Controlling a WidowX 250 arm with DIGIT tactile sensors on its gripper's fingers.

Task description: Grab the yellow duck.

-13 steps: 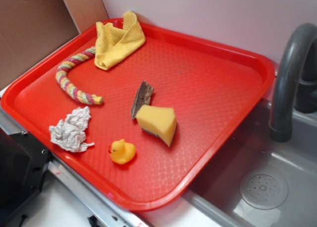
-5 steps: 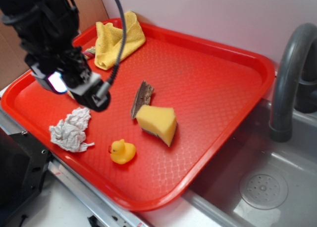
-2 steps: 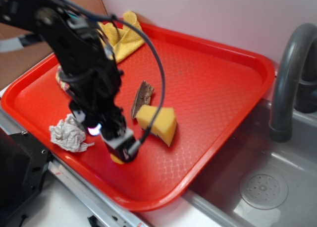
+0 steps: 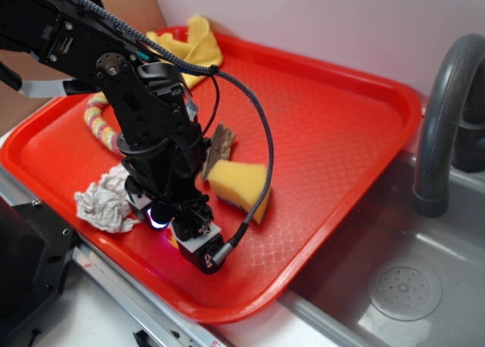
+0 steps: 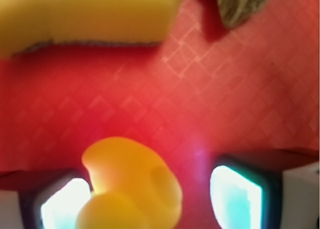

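A red tray (image 4: pixel 333 135) sits beside a grey sink (image 4: pixel 409 286) with a dark faucet (image 4: pixel 443 120), a pale wall behind. On the tray, a yellow cloth (image 4: pixel 193 48) lies at the far corner, a striped rope (image 4: pixel 98 123) near it, crumpled paper (image 4: pixel 102 203) at the near edge, and a sponge (image 4: pixel 239 184) mid-tray touching a bark chip (image 4: pixel 220 146). My arm (image 4: pixel 144 112) reaches down over the tray's near edge, wrist pointing steeply at the surface. My gripper (image 5: pixel 145 189) is open, its fingers (image 5: pixel 235 194) straddling the duck (image 5: pixel 130 186), which sits between paper and sponge, closer to my left pad. I cannot tell which way it faces.
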